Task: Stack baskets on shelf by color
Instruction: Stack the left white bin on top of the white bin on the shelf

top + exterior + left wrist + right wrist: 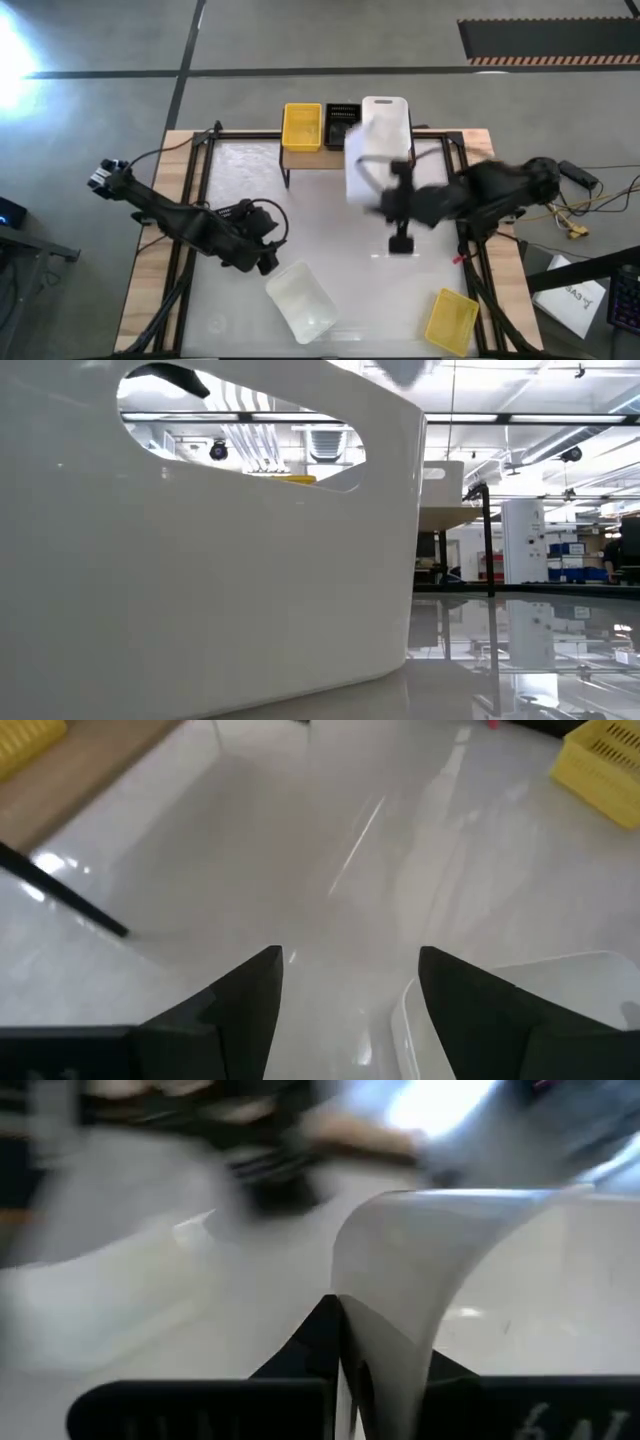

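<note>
The shelf (pixel 322 153) stands at the table's far edge and carries a yellow basket (pixel 302 127), a black basket (pixel 342 124) and a white basket (pixel 385 108). My right gripper (pixel 386 190) is shut on a second white basket (pixel 368 165), blurred, just in front of the shelf. A third white basket (pixel 301 300) sits on the table near its front edge and fills the low view (pixel 200 560). Another yellow basket (pixel 452 320) lies near the front right corner. My left gripper (pixel 266 262) (pixel 345 975) is open beside the third white basket's rim (pixel 520 1000), touching nothing. My right gripper holds the white basket by its wall (pixel 385 1330), just below the curved rim (pixel 420 1205), with one finger on each side of the wall. The basket looks lifted off the table, in front of the shelf. How it tilts is lost in blur.
The table has wooden side edges (pixel 150 260) and a glossy white top (pixel 330 230). The shelf's black leg (pixel 488 540) shows in the low view. Cables and papers lie off the table's right side (pixel 575 215). Open surface lies between the two arms.
</note>
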Tool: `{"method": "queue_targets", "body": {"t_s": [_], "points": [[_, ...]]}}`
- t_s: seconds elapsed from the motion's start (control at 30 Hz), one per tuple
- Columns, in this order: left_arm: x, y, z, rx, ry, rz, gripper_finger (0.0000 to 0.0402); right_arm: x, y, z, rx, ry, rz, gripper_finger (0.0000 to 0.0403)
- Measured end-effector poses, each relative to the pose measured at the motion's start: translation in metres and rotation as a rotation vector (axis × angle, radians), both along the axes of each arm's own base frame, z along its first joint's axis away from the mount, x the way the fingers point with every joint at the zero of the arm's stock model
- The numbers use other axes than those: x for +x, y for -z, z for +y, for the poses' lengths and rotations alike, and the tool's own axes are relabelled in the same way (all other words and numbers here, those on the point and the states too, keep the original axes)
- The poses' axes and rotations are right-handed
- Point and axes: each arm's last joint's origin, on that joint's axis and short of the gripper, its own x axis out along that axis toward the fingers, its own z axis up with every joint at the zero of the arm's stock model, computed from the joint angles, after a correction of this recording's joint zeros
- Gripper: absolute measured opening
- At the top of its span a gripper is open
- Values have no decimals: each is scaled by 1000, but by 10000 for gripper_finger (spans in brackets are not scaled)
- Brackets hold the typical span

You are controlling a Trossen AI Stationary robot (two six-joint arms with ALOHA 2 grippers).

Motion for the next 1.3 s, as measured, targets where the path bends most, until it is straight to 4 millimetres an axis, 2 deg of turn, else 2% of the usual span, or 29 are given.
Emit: {"method": "queue_targets", "body": {"t_s": [0.13,0.27,0.5,0.67,0.83,1.0,1.3], "points": [[0,-4,1,9,-8,-37,219,-13,-27,-30,-294,124,-71,8],[3,-3,-1,6,-11,-53,219,-10,-28,-74,-392,202,3,8],[7,1,-3,4,-11,-36,219,13,8,-154,-237,144,224,8],[10,1,-5,-10,-11,-58,219,21,36,-191,-185,192,416,8],[10,0,-5,-13,-11,-65,219,26,56,-211,-77,133,516,8],[11,0,-5,-8,-17,-71,219,29,72,-225,-33,145,607,8],[11,0,-5,-7,-18,-71,219,28,79,-231,-16,156,652,9]]}}
